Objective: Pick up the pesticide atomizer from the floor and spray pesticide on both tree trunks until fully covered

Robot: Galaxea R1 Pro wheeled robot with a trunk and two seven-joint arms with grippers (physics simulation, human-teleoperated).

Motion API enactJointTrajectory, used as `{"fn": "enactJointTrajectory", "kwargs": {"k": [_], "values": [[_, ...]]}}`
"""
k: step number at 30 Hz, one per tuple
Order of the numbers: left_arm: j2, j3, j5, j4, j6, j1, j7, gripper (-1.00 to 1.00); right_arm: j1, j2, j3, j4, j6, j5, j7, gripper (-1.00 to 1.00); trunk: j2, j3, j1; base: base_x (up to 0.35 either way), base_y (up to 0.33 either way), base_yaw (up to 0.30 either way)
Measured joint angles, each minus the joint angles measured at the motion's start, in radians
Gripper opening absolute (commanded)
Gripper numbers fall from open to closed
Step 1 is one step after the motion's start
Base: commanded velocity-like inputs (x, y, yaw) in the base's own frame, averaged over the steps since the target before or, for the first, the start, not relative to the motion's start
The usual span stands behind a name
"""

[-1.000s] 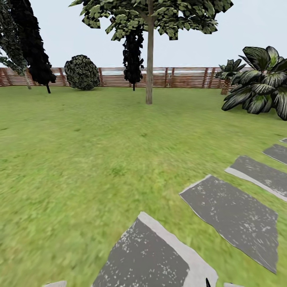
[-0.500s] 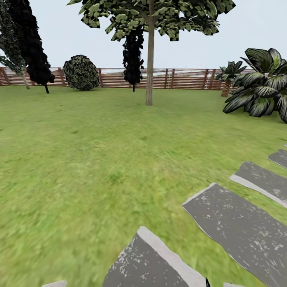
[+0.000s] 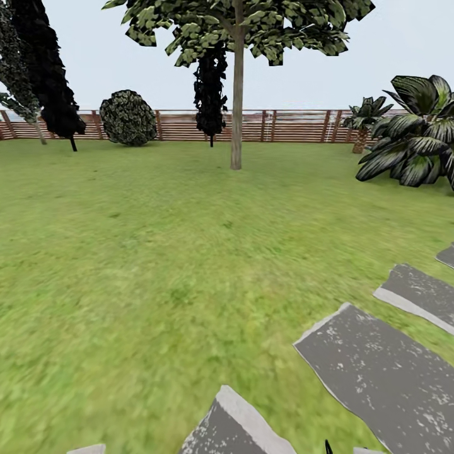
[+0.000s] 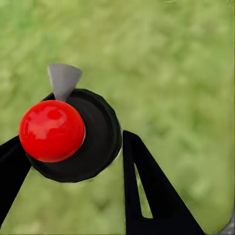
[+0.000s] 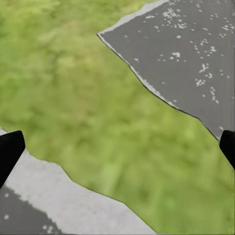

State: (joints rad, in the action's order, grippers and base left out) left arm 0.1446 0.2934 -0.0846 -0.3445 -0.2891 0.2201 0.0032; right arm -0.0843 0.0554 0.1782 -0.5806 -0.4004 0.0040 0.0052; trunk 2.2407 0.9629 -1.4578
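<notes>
The pesticide atomizer point(image 4: 73, 134) is clamped between the fingers of the left claw point(image 4: 73, 161) above grass. The right claw point(image 5: 117, 149) is spread wide, empty, over paving slabs point(image 5: 186, 54). Beyond the lawn point(image 3: 157, 252), a tree trunk point(image 3: 236, 120) is seen before the fence point(image 3: 290, 126).

Bright, even daylight; grass point(image 3: 157, 271) blurred, with no strong shadows.

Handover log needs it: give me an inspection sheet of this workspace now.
Surface: green lawn with grey stepping stones.
Job's things: pesticide atomizer, red knob, between the left gripper's fingers; pale tree trunk ahead, no specks seen on it.
Clutter: nothing seen.
Grippers: left gripper shut on the atomizer; right gripper open, empty, above grass and stone.
Cables: nothing seen.
Surroundings: slat fence, black conifers, round shrub, striped-leaf plants.
</notes>
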Motion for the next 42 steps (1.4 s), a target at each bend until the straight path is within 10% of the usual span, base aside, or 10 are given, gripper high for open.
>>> {"fn": "enactJointTrajectory", "kwargs": {"k": [42], "values": [[0.000, 0.000, 0.000, -0.002, 0.000, 0.000, 0.000, -1.00, 0.000, 0.000, 0.000, 0.000, 0.000, 0.000, -0.001, 1.00, 0.000, 0.000, 0.000, 0.336, 0.000, 0.000]]}}
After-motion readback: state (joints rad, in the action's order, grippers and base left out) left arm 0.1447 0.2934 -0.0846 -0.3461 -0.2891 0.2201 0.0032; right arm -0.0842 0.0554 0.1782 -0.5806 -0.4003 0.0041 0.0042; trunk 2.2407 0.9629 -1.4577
